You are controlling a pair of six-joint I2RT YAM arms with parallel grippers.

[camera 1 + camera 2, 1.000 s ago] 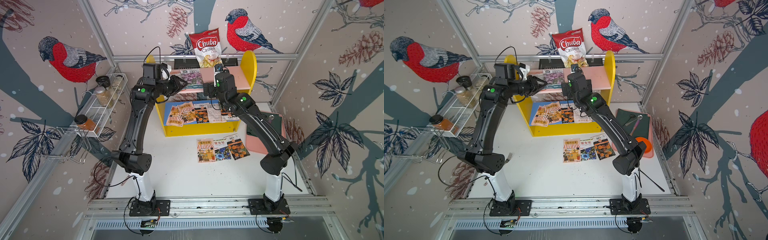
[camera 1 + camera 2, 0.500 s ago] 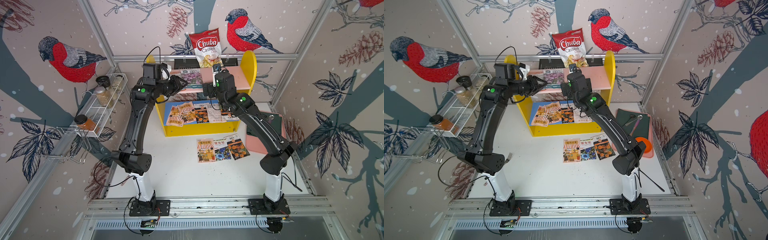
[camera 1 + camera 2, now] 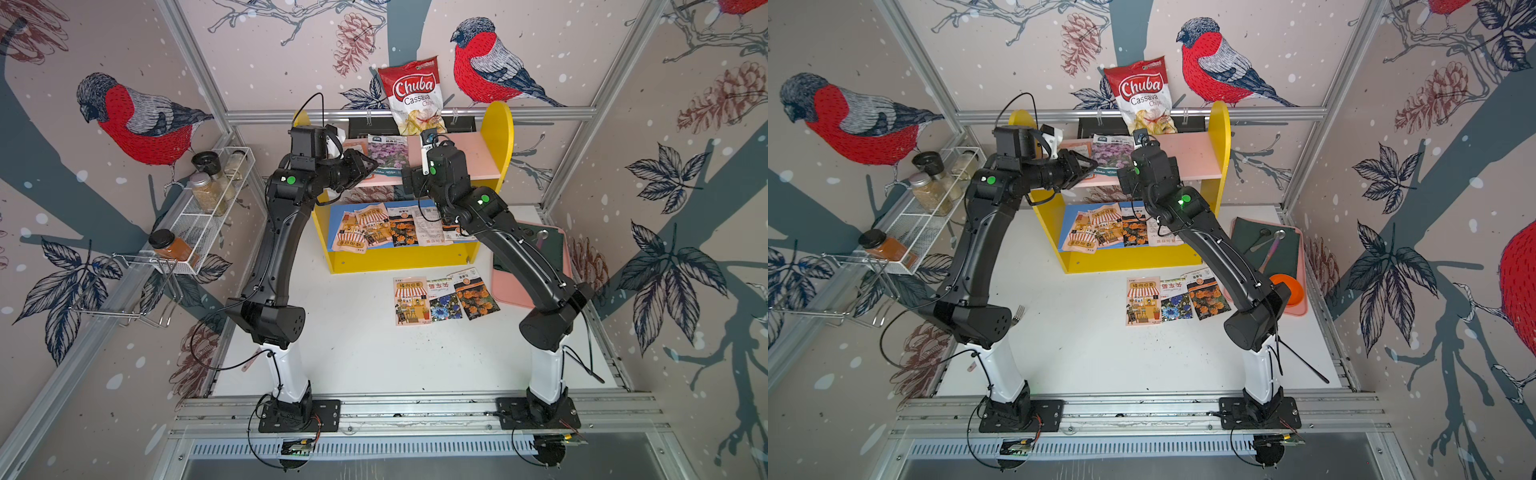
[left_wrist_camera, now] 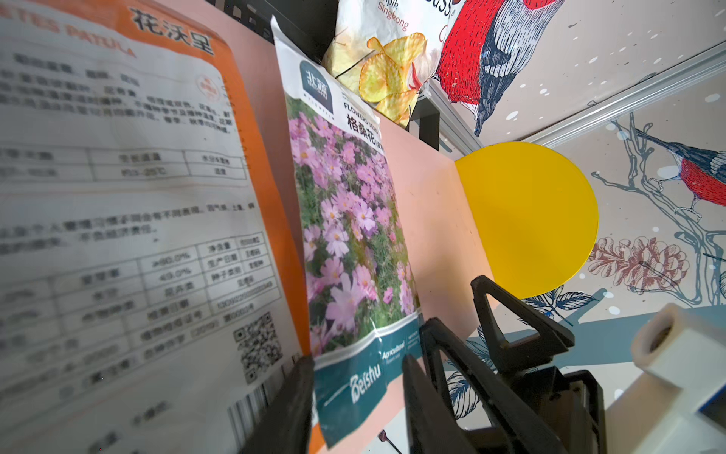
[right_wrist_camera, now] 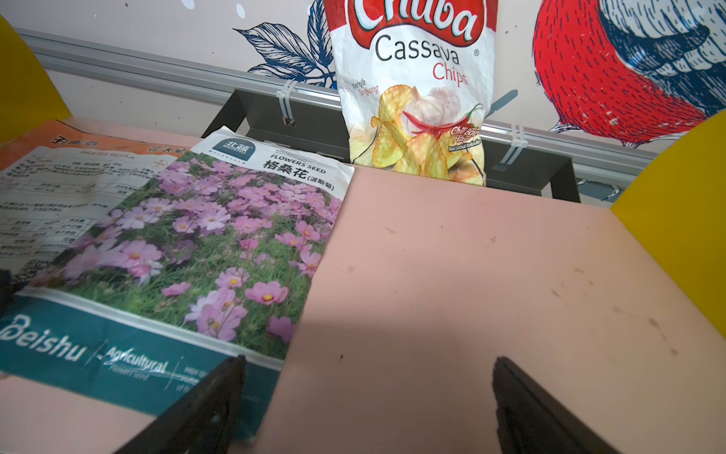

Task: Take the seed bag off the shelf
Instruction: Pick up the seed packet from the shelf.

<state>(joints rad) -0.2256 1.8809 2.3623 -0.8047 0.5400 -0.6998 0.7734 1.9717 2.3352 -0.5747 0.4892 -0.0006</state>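
Both sets of jaws stand apart. The left gripper, partly open, straddles the teal near end of the seed bag, which lies flat on the pink upper board of the shelf. The right gripper gapes wide above bare board beside it.

seed bag: glossy printed film, lightly creased | shelf upper board: matt pink, scuffed and speckled | side panels: smooth satin yellow | chips bag behind shelf: shiny crinkled plastic | rail behind shelf: brushed metal | wire rack beside shelf: white-coated metal
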